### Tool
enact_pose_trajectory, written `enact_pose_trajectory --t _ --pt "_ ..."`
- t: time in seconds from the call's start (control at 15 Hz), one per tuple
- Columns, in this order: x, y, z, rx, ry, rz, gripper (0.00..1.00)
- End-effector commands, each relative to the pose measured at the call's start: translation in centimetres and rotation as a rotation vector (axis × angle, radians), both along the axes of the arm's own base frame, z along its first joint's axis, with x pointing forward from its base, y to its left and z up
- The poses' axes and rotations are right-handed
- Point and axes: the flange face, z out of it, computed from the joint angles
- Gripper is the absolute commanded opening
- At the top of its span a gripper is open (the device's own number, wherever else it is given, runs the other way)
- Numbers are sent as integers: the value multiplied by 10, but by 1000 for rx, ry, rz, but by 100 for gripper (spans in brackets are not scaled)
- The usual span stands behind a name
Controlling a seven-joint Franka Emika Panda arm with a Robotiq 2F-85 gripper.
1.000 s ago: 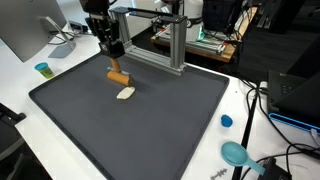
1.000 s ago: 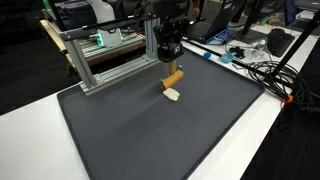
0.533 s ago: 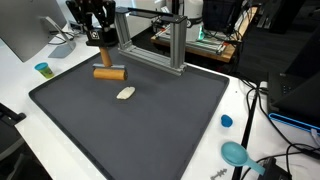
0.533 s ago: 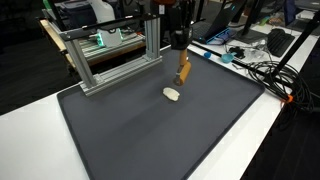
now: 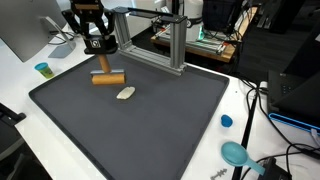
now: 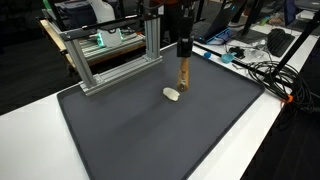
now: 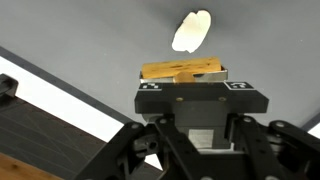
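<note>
Gripping wooden roller (image 5: 108,78), pincer (image 5: 103,62) near pale piece (image 5: 125,93) on mat (image 5: 140,130), frame (image 5: 176,45) behind.

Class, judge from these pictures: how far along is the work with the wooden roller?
Done: the fingers are shut on the wooden roller, which appears clear of the mat. In hand: holding it aloft, near the pale piece that lies apart on the mat. Left, presumably: setting the roller down; it rests on nothing yet.
</note>
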Motion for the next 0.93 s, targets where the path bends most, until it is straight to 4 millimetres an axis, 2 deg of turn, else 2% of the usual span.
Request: enact_pose_trajectory --t 0.0,0.13,0.27,0.67,0.73,0.8,0.87 --pt "-3 -3 6 -72 -70 117 22" --pt "-6 -12 3 -128 -85 207 22" --pt "-8 -17 -7 -132 -84 315 22" --pt "-33 -27 -42 -25 -16 621 22" --pt "-34 -27 -45 14 -2 621 22" --pt "-24 -27 -52 -37 -3 567 47" --pt "-27 -27 -56 -17 7 587 47"
